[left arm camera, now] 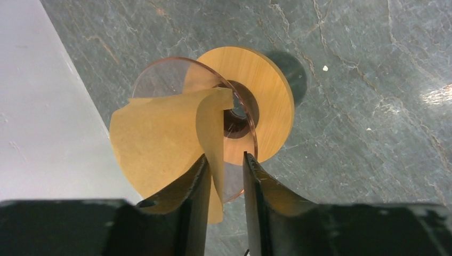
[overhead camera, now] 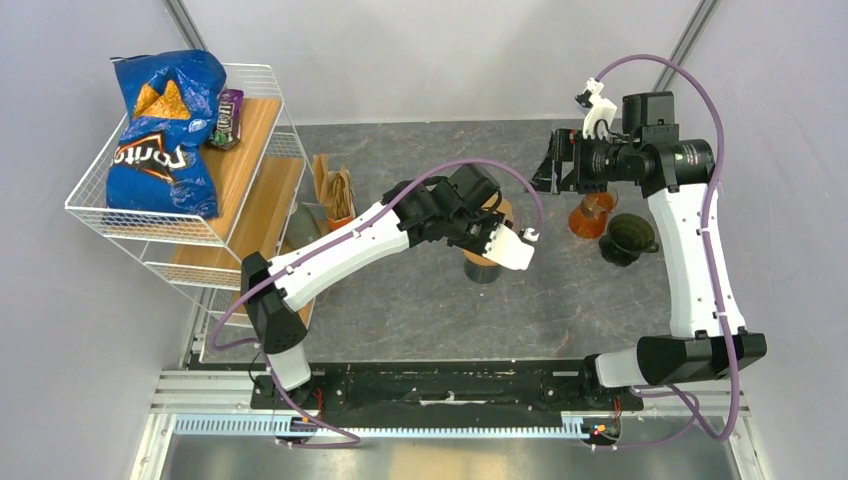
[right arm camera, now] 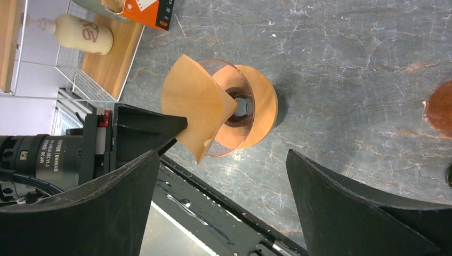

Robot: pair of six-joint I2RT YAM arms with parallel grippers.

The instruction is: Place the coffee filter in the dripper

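The dripper [left arm camera: 266, 96] is a clear amber cone with a round wooden collar, standing mid-table on the grey stone top; it also shows in the right wrist view [right arm camera: 261, 106]. The brown paper coffee filter [left arm camera: 160, 138] leans into the cone's near-left rim, partly folded, its lower tip sticking out past the rim. My left gripper [left arm camera: 225, 157] hovers right above the dripper [overhead camera: 485, 262], jaws a little apart; the filter's fold rests against the left finger without being pinched. My right gripper [right arm camera: 223, 153] is wide open and empty, held high at the back right [overhead camera: 548, 170].
An amber glass vessel [overhead camera: 592, 213] and a dark green cup [overhead camera: 628, 238] stand right of the dripper. A holder of spare filters [overhead camera: 335, 190] stands to its left. A wire rack [overhead camera: 255, 75] with a Doritos bag [overhead camera: 165, 130] fills the left side.
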